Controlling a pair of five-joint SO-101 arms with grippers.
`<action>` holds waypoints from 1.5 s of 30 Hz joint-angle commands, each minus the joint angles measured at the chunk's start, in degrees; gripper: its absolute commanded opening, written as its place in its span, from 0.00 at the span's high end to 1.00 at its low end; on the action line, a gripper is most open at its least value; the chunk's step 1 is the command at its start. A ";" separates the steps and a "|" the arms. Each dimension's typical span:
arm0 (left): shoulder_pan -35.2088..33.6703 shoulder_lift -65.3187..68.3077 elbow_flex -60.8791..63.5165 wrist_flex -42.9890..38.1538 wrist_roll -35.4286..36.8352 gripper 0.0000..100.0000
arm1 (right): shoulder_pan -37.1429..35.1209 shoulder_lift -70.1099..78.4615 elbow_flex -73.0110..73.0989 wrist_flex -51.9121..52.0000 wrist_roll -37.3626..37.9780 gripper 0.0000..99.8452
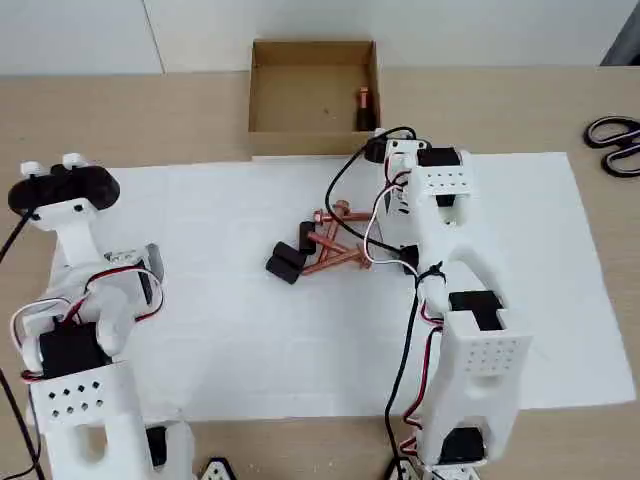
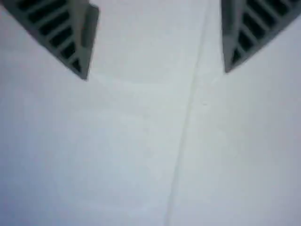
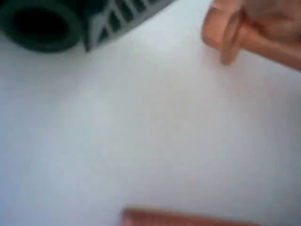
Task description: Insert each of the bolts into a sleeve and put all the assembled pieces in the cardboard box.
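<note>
We judge the task barely begun. The cardboard box at the far edge of the surface holds a single assembled piece, a copper bolt seated in a black sleeve, standing against the box wall on the right arm's side. Everything else is left to do. The loose bolts lie in a crossed pile near the middle of the white sheet, and the black sleeves sit just beside that pile, at least one touching it. We make out several bolts and a few sleeves, though the overlap keeps us from a sure count. Each pair has yet to be mated and carried to the box. The left claw hangs open over bare sheet with nothing between its tips, well apart from the pile. The right claw is low over the parts, with one sleeve right against it and one bolt near; we cannot tell whether it is open, closed or gripping that sleeve. A pair of scissors lies off the sheet, well apart from the work.
</note>
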 commanded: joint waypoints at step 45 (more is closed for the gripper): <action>41.32 77.45 -67.21 22.51 -33.05 0.82 | 12.00 -32.84 -9.32 16.31 -0.35 1.00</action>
